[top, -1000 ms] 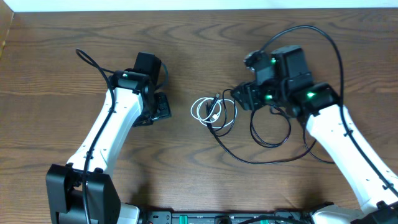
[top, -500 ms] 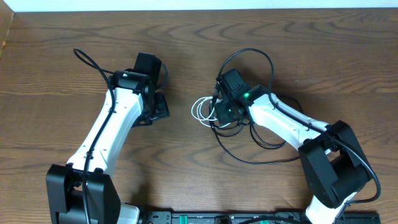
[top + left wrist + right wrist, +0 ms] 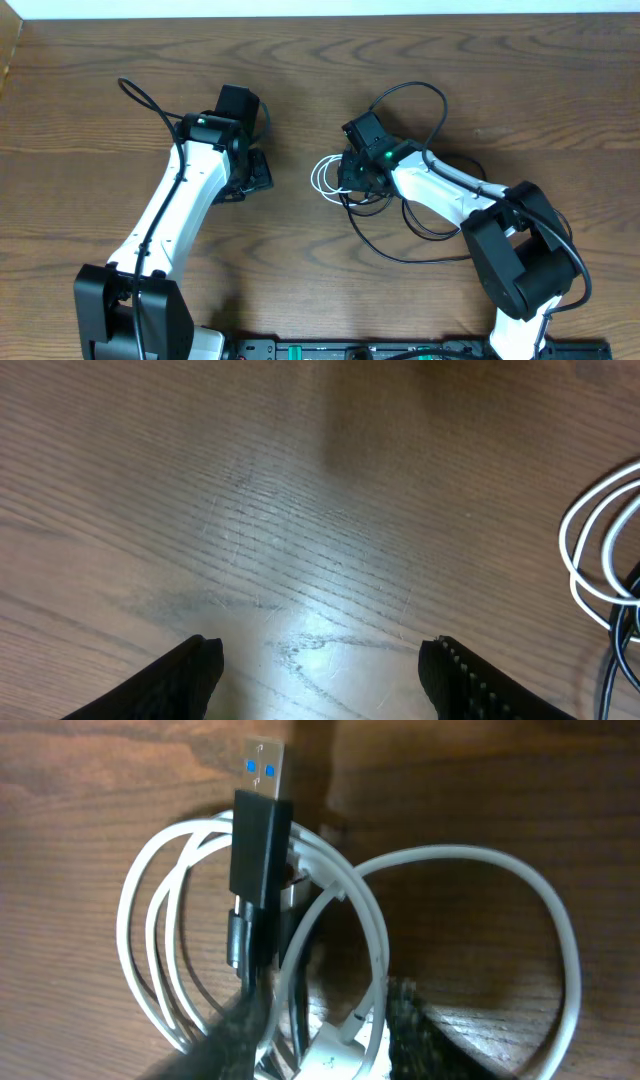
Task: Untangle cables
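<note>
The cables lie tangled at the table's middle. The white cable [image 3: 322,180] is in small loops, and black cables [image 3: 437,232] trail in wide loops to the right. My right gripper [image 3: 350,177] is down on the bundle. In the right wrist view its fingers [image 3: 325,1020] are closed in on strands of the white cable and its white plug [image 3: 340,1060]. A black USB plug [image 3: 260,840] lies across the loops ahead. My left gripper [image 3: 258,175] is open and empty [image 3: 320,660] over bare wood. The white loops [image 3: 564,545] show at its right edge.
Thicker black robot wires [image 3: 135,95] [image 3: 410,88] arc off the left arm and above the right arm. The wooden table [image 3: 300,60] has a pale edge strip along the back.
My right arm swung left from the right side and came down on the cable bundle, then edged slightly further left. The left arm has not moved.
</note>
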Tool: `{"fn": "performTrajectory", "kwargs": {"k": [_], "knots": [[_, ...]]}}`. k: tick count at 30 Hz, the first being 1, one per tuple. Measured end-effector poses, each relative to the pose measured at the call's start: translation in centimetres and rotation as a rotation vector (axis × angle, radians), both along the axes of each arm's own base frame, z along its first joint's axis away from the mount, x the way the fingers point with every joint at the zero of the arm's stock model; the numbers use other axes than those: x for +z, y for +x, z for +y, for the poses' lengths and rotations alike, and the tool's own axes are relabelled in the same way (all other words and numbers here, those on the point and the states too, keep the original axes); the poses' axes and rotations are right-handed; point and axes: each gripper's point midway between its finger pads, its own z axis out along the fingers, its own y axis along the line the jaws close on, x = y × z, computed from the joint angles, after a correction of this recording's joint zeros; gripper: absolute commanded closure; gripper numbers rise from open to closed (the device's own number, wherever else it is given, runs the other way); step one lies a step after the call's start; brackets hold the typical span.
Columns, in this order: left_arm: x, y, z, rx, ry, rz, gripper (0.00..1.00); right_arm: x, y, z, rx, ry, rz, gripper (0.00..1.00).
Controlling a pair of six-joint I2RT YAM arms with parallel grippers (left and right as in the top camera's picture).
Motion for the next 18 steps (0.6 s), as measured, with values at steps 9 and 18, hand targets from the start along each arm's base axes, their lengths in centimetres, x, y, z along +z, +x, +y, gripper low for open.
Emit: {"fn": "performTrajectory", "kwargs": {"k": [9,18], "knots": [[0.0,0.0,0.0,0.000,0.000,0.000,0.32,3.2,-0.2,0.2,0.224,0.000,-0.077,0.99],[0.0,0.0,0.0,0.000,0.000,-0.001,0.32,27.8,2.8,-1.5,0.251,0.063,-0.777,0.99]]}}
